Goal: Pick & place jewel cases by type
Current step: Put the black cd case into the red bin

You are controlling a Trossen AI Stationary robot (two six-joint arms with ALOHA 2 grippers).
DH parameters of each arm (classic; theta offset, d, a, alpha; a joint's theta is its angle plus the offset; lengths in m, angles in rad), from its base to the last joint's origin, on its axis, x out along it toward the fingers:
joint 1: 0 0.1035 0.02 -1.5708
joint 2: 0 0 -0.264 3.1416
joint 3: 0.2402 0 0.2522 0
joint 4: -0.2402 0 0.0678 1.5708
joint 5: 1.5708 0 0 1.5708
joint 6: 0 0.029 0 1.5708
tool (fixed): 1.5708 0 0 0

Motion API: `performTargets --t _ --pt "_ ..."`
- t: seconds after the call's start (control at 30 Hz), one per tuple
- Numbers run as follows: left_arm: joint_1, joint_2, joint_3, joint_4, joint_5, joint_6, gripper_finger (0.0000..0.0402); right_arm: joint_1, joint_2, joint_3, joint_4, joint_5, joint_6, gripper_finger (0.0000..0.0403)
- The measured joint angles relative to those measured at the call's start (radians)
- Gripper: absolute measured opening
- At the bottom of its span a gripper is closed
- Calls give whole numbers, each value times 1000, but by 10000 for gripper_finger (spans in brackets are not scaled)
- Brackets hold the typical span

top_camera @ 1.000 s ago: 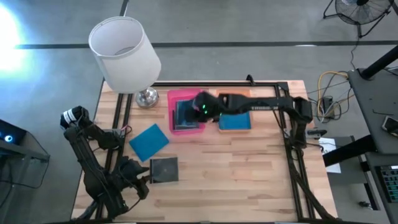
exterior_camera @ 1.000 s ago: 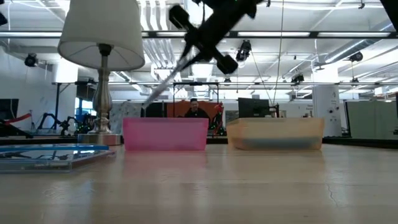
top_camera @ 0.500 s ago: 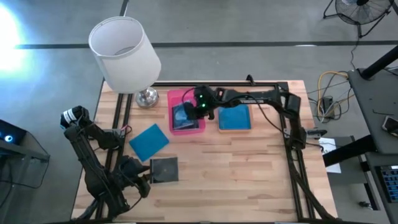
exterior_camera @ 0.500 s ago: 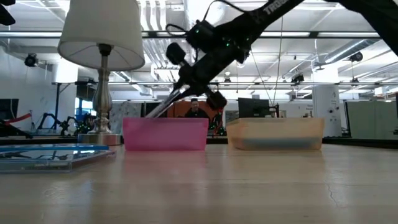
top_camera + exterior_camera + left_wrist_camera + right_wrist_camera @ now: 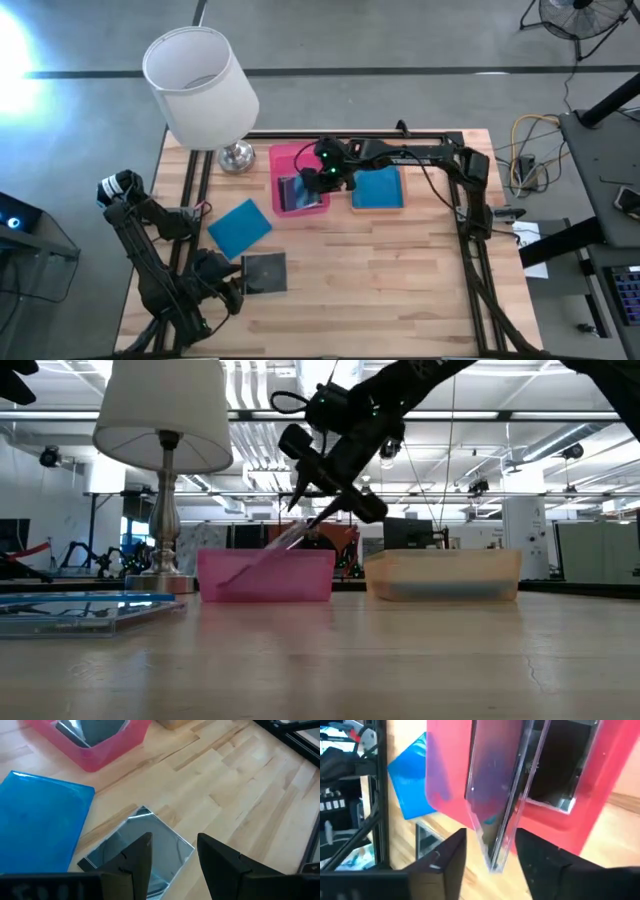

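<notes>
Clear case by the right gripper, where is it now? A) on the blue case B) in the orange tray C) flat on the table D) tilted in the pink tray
D: the clear case leans tilted inside the pink tray, just ahead of the right gripper.

Orange tray (image 5: 443, 576) contents only dim blur through wall in low view. Clear case (image 5: 500, 800) in pink tray (image 5: 600, 780): blurred, lower part hidden behind tray wall. Lampshade (image 5: 200, 88) hides table corner at 11 o'clock. Left arm base cut off at 7 o'clock.
</notes>
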Motion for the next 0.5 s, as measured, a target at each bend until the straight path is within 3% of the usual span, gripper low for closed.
performTargets --t 0.3,0.5 --pt "7 0 -1 -6 15 28 139 36 -147 -1 -281 173 -110 238" --pt "7 2 -30 11 175 38 139 173 -216 -2 -326 205 -135 253"
